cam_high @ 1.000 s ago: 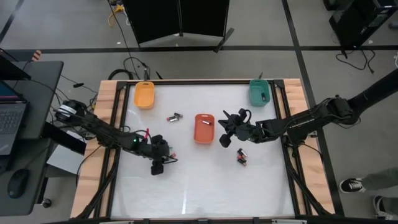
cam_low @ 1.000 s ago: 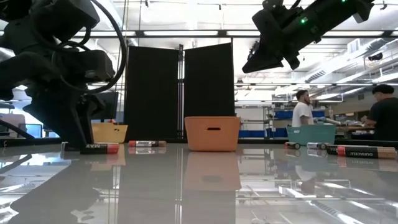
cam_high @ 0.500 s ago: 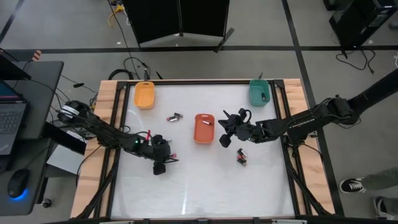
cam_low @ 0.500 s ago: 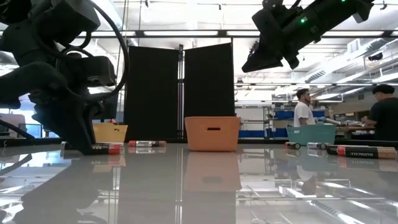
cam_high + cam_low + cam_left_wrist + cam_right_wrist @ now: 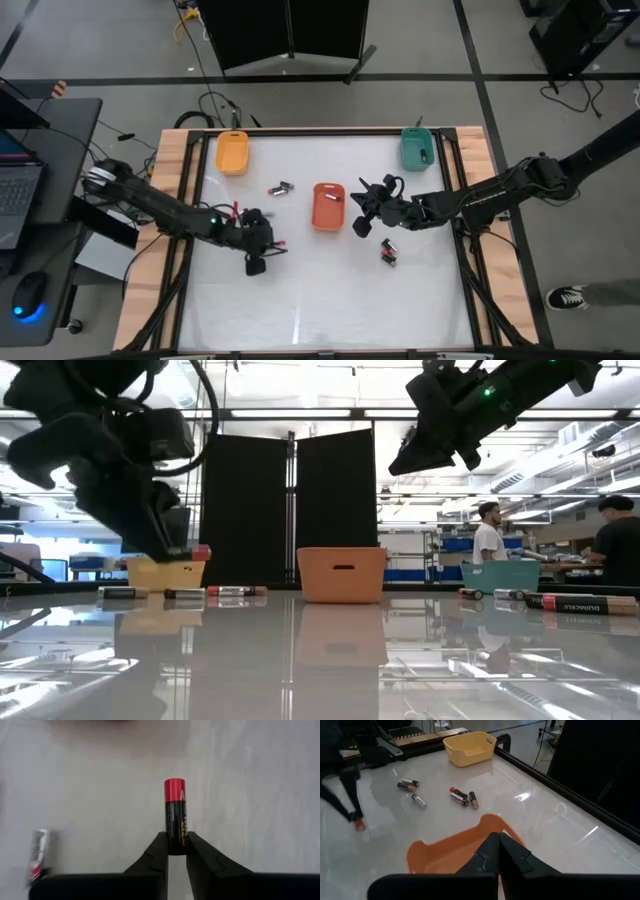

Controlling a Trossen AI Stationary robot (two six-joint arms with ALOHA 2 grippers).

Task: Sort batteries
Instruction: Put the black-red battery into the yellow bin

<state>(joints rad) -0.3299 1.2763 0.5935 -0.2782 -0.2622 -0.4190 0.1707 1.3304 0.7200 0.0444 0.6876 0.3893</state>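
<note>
The left end effector (image 5: 176,851) is clamped on a battery (image 5: 175,815), black with a red end, holding it roughly level above the bench (image 5: 300,300), left of centre and toward the near side. Other batteries lie on the bench: a few just beside that arm (image 5: 185,593), three between the yellow-orange tray (image 5: 232,153) and the orange tray (image 5: 327,206), and more near the right (image 5: 388,251). The teal tray (image 5: 416,149) sits at the far right corner. The right end effector (image 5: 499,851) hovers above the orange tray's right edge, its fingers pressed together and empty.
</note>
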